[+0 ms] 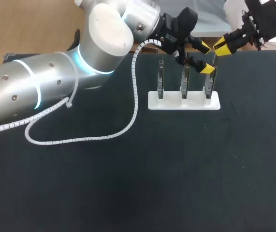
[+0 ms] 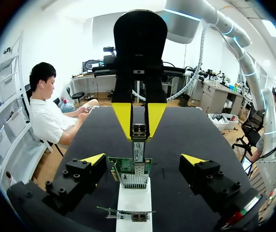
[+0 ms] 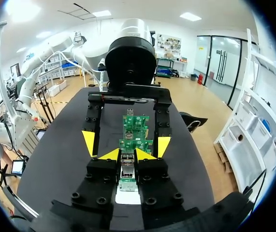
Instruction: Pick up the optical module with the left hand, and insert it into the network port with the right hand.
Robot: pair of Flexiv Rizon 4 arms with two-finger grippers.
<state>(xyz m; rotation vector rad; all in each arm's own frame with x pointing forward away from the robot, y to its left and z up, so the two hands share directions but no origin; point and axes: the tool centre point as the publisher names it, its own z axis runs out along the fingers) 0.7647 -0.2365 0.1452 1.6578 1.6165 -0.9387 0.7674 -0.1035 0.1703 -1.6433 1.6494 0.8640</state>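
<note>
My right gripper [image 1: 222, 48] [image 3: 127, 154] comes in from the far right, shut on the small silver optical module [image 2: 138, 140] [image 3: 126, 170]. It holds the module upright over the rightmost green board [image 1: 209, 86] [image 2: 129, 166] on the white stand [image 1: 183, 101]. The module's lower end meets the metal port cage [image 2: 134, 180] on that board; how deep it sits I cannot tell. My left gripper [image 1: 206, 58] [image 2: 143, 159] is open wide, one yellow tip on each side of this board, touching nothing.
Two more upright boards [image 1: 160, 83] [image 1: 185, 83] stand to the left on the same stand. A white spiral cable [image 1: 79, 139] from my left arm lies looped on the black table [image 1: 176, 174]. My big left arm covers the table's back left.
</note>
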